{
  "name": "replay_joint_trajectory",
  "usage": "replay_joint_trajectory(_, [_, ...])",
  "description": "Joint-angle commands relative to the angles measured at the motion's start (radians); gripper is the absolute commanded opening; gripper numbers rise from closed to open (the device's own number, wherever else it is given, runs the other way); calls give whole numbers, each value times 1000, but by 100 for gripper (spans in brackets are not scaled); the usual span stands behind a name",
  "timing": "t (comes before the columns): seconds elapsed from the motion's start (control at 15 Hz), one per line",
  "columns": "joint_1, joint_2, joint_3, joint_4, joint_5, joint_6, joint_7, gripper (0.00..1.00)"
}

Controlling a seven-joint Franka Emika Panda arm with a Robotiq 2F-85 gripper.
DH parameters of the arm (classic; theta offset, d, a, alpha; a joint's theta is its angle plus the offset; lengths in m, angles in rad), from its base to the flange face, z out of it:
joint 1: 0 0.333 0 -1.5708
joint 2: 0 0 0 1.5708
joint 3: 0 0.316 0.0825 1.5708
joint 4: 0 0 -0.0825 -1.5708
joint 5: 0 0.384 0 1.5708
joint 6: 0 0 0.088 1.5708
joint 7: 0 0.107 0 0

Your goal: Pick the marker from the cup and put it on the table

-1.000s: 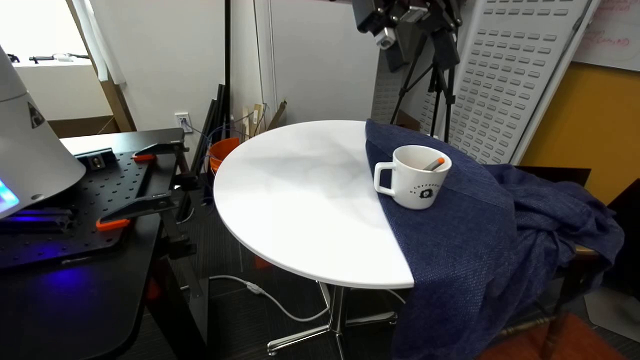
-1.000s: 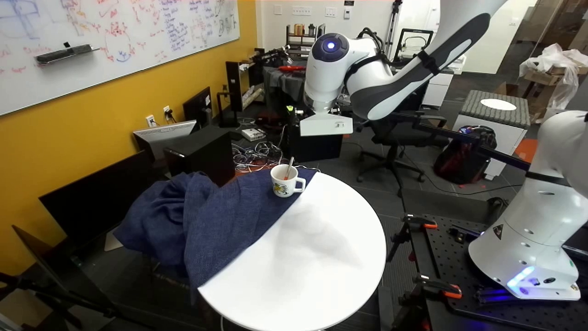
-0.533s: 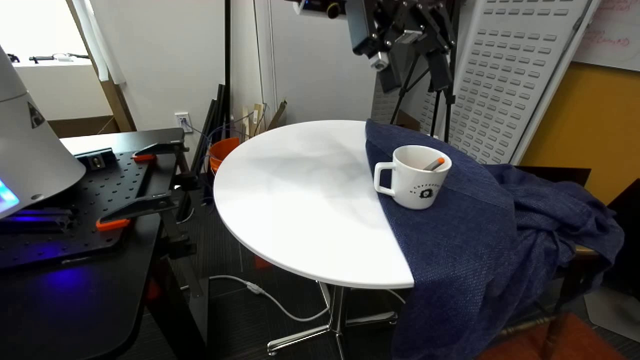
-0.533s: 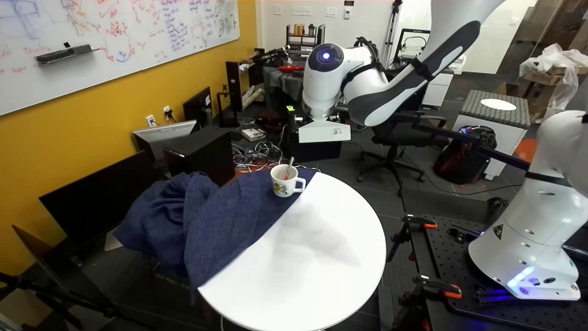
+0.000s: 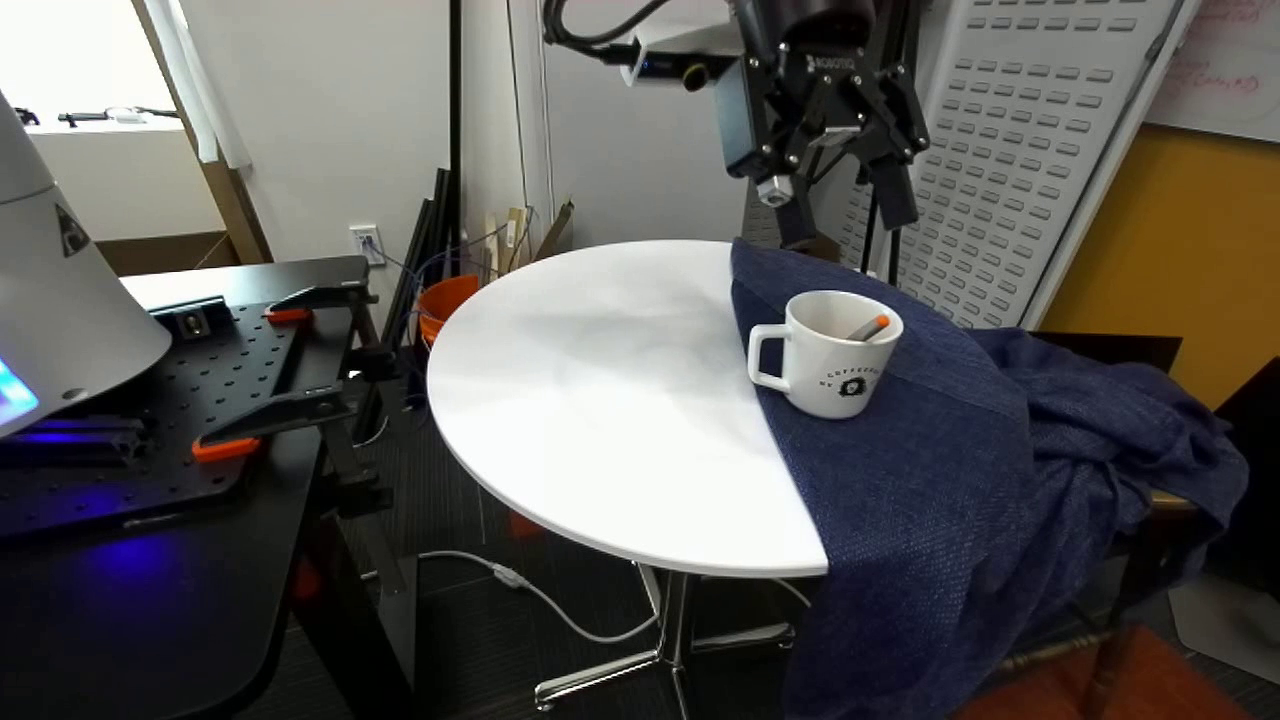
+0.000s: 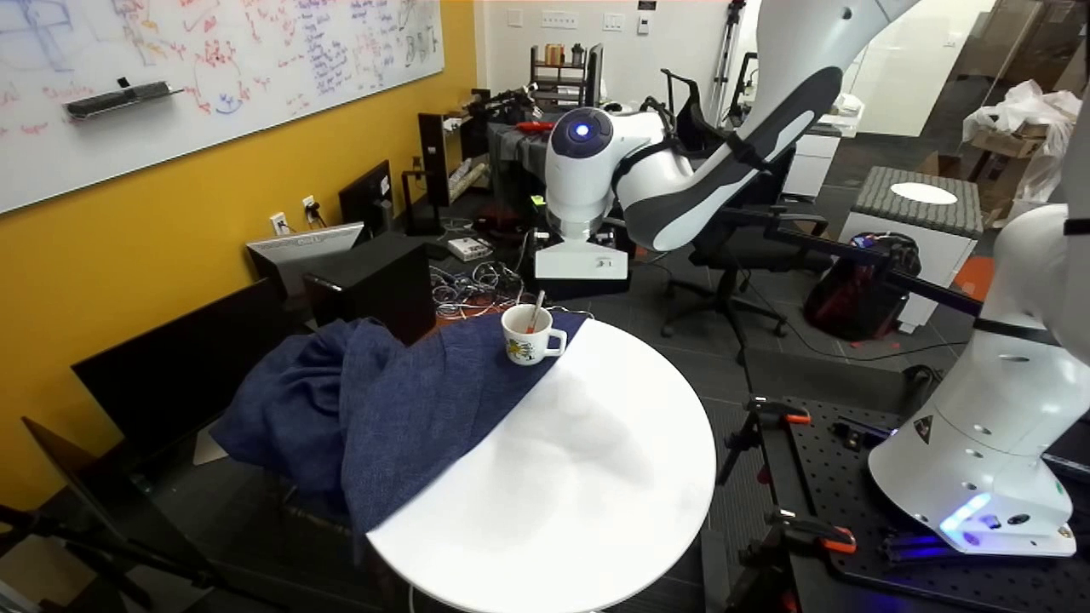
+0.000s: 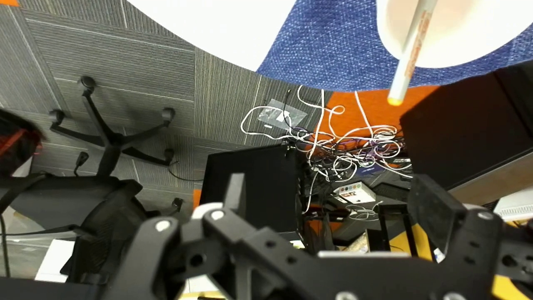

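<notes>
Near the edge of the table [image 5: 600, 420]: cup [image 5: 830, 375] upright on cloth [image 5: 930, 490].
Hand [image 5: 846, 210]: jaws apart, nothing between.
Marker [image 7: 412, 54]: tilted (slim target); off-centre descent may topple the cup.

Coffee mug [image 5: 815, 370] seen as white, marked with dark logo [image 5: 852, 387]. Marker [image 5: 868, 329] grey, tipped orange. Tabletop [image 5: 600, 410] white; cloth [image 5: 920, 470] dark blue; wall [image 6: 153, 272] yellow; carpet [image 7: 233, 102] striped grey.
</notes>
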Motion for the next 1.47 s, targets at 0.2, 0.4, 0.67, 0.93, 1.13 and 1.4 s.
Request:
replay_joint_trajectory(0.2, [48,142,-59,118,-22,62,95,100])
replay_joint_trajectory(0.4, [70,191,-72,156,-36,69,114,100])
replay_joint_trajectory(0.67, [94,236,-83,193,-42,75,124,100])
replay_joint_trajectory(0.93, [106,263,-85,214,-38,75,119,100])
replay_joint_trajectory(1.13, [109,276,-88,222,-32,73,115,97])
replay_joint_trajectory(1.4, [108,297,-90,236,-25,68,109,97])
